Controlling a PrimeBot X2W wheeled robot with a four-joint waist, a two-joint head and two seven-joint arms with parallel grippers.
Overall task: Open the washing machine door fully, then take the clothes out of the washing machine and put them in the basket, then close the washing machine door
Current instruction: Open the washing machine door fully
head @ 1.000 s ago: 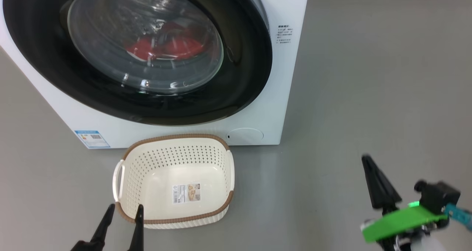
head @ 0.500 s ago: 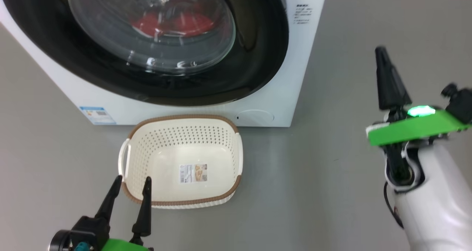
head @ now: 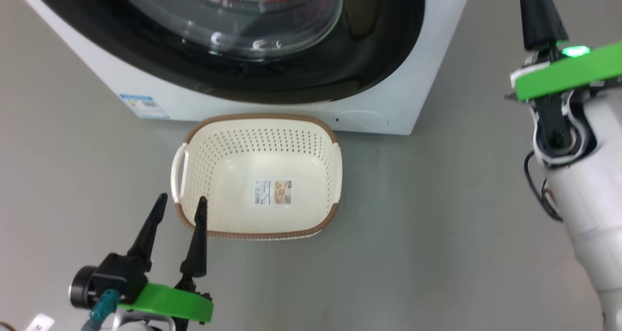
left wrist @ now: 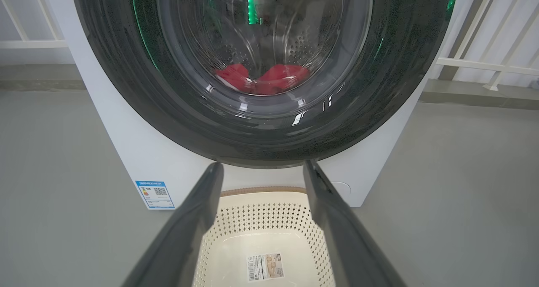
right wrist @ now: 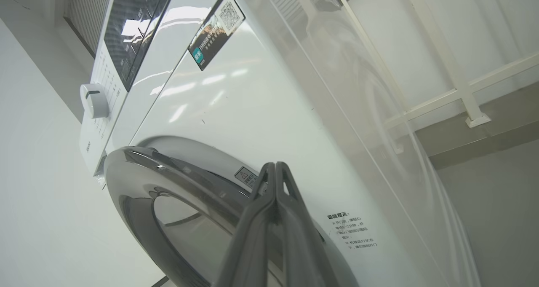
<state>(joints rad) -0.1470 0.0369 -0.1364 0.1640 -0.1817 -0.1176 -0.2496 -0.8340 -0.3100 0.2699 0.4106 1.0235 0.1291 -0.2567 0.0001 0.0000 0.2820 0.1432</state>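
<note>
Approach phase of the first step, opening the door (head: 340,73). We see the door shut flat on the machine (head: 437,39), with the clothes (left wrist: 269,78) lying red at the bottom of the drum behind its glass. The basket (head: 262,117) stands empty on the floor, just before the machine and below the door's lower rim. Our right gripper (right wrist: 274,167), fingers pressed together and holding nothing, stands high beside the machine's right front corner. In its wrist view the tips point at the white panel just beside the door's rim, touching neither. Our left gripper (head: 182,200), fingers spread and empty, hovers low at the basket's near left corner. We judge no part of the task done yet. The next move calls for bringing the right tips to the rim's edge, catching it, and swinging the door wide clear of the basket. Where the catch sits we cannot tell.
</note>
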